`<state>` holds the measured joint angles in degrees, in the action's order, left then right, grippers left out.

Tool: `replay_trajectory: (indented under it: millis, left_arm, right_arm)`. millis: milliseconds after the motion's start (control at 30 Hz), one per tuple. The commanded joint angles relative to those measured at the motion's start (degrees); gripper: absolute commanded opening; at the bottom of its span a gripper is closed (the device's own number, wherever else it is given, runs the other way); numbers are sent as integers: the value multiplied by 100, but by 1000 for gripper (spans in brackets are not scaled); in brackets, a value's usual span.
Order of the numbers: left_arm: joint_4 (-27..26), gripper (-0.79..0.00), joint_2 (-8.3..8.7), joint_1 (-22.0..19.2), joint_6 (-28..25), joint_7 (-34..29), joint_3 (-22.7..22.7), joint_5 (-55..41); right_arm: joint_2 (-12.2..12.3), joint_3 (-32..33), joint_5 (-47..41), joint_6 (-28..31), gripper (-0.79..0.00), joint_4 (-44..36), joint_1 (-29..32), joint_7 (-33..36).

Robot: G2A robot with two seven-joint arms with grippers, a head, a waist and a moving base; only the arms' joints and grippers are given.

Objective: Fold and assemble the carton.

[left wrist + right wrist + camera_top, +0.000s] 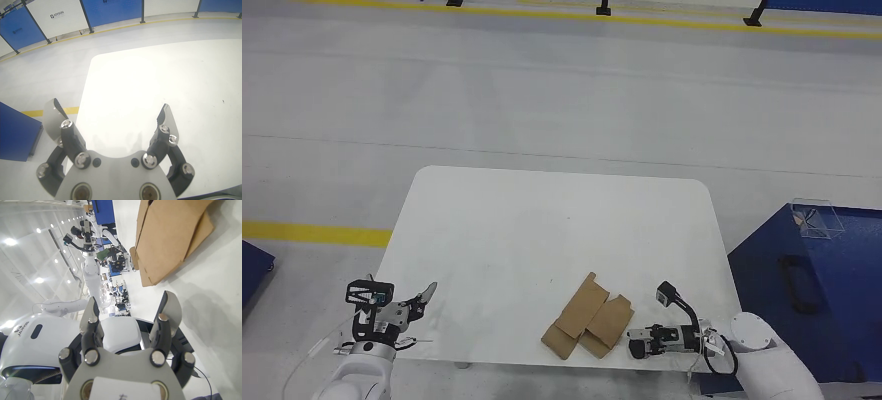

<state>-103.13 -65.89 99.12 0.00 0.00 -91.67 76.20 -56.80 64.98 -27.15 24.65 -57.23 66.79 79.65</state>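
A flat brown cardboard carton point(589, 318) lies unfolded near the front edge of the white table point(552, 240), right of the middle. My right gripper point(635, 345) is just to the right of it at table height, open, with nothing between its fingers. In the right wrist view the carton point(166, 243) lies a short way beyond the open fingertips point(171, 302). My left gripper point(420, 299) hangs open at the table's front left corner, far from the carton. In the left wrist view the left gripper point(111, 108) spans bare table.
A blue cabinet point(812, 290) with a clear plastic box point(816, 218) on top stands right of the table. Another blue unit point(17, 132) sits on the floor left of the table. The table's far half is bare white surface.
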Motion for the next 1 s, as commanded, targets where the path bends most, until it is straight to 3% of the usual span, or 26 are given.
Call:
replay_trajectory:
  millis: [0, 100, 167, 267, 467, 533, 600, 633, 667, 967]
  left_arm:
    - [0, 0, 0, 0, 0, 0, 0, 0]
    - [0, 0, 0, 0, 0, 0, 0, 0]
    - [0, 0, 0, 0, 0, 0, 0, 0]
    - [0, 0, 0, 0, 0, 0, 0, 0]
    - [0, 0, 0, 0, 0, 0, 0, 0]
    - [0, 0, 0, 0, 0, 0, 0, 0]
    - [0, 0, 0, 0, 0, 0, 0, 0]
    - [0, 0, 0, 0, 0, 0, 0, 0]
    - [0, 0, 0, 0, 0, 0, 0, 0]
    - [0, 0, 0, 0, 0, 0, 0, 0]
  right_arm:
    - [-35, -180, -31, 32, -154, 193, -160, -33]
    - [-111, -442, 21, 189, -185, 589, -461, -190]
    - [-177, -645, 152, 301, -114, 810, -648, -303]
    - [-274, -900, 333, 566, -200, 1076, -894, -568]
    - [-440, -1270, 618, 1124, -222, 1517, -1242, -1125]
    - [-500, -1398, 636, 1223, -296, 1594, -1329, -1224]
    - [-543, -1512, 625, 1328, -548, 1660, -1393, -1329]
    - [-559, -1565, 611, 1359, -714, 1695, -1423, -1360]
    - [-572, -1617, 589, 1409, -785, 1698, -1445, -1409]
    - [-446, -1954, 266, 1783, -785, 1270, -1529, -1783]
